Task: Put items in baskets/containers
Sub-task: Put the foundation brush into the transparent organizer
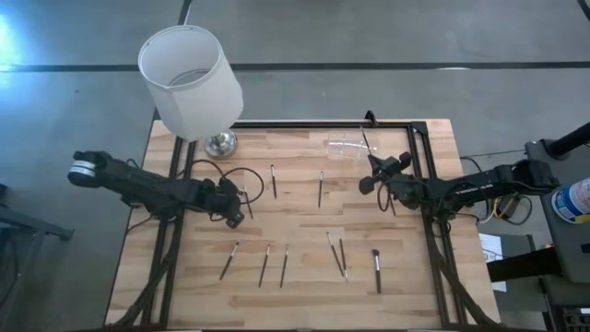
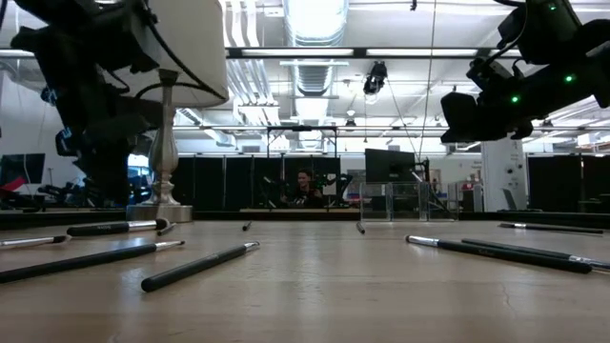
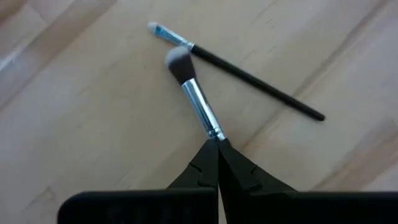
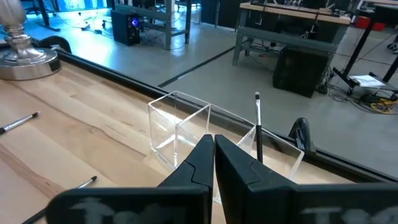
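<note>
My left gripper is over the table's left middle, shut on nothing above a makeup brush with a silver ferrule and a grey bristle head. A second thin black brush lies on the wood just beyond it. My right gripper hovers shut with nothing between its fingers, just on the near side of the clear plastic holder at the far right. One dark brush stands upright inside the holder. Several more brushes lie flat across the near half of the table. My left gripper has the brush below its two fingertips, not between them. The ferrule and bristle head show beyond the fingers. The fingers hide the rest of the handle. The brush lies on the table.
A lamp with a big white shade and a metal base stands at the far left of the table. A black frame rail runs along the far edge. Two brushes lie mid-table between the arms.
</note>
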### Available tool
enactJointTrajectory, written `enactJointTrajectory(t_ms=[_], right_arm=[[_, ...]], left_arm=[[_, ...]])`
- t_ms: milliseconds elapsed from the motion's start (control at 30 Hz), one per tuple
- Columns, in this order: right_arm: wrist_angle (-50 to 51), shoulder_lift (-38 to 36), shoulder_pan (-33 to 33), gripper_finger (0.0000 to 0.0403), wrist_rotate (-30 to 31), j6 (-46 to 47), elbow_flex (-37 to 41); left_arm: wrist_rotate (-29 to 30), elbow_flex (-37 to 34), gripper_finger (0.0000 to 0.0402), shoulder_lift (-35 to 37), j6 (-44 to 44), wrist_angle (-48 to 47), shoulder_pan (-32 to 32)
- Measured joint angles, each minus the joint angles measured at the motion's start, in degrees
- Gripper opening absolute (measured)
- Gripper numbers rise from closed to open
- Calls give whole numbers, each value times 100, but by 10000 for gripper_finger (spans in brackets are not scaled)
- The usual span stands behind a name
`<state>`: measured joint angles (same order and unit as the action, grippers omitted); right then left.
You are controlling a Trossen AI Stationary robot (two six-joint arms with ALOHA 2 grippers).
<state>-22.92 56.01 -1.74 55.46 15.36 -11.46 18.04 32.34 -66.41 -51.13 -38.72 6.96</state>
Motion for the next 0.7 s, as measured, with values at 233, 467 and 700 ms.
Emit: enactJointTrajectory(t_ms=[233,467,700], right_arm=[[1,0,0,8,0,4,0],[0,0,0,8,-2,4,0],[2,0,0,9,-4,4,0]], left_arm=[[15,0,80,-520,6,186,0],[-9,44,134,-625,170,330,0],[-3,10,133,-756,155,329,-2]])
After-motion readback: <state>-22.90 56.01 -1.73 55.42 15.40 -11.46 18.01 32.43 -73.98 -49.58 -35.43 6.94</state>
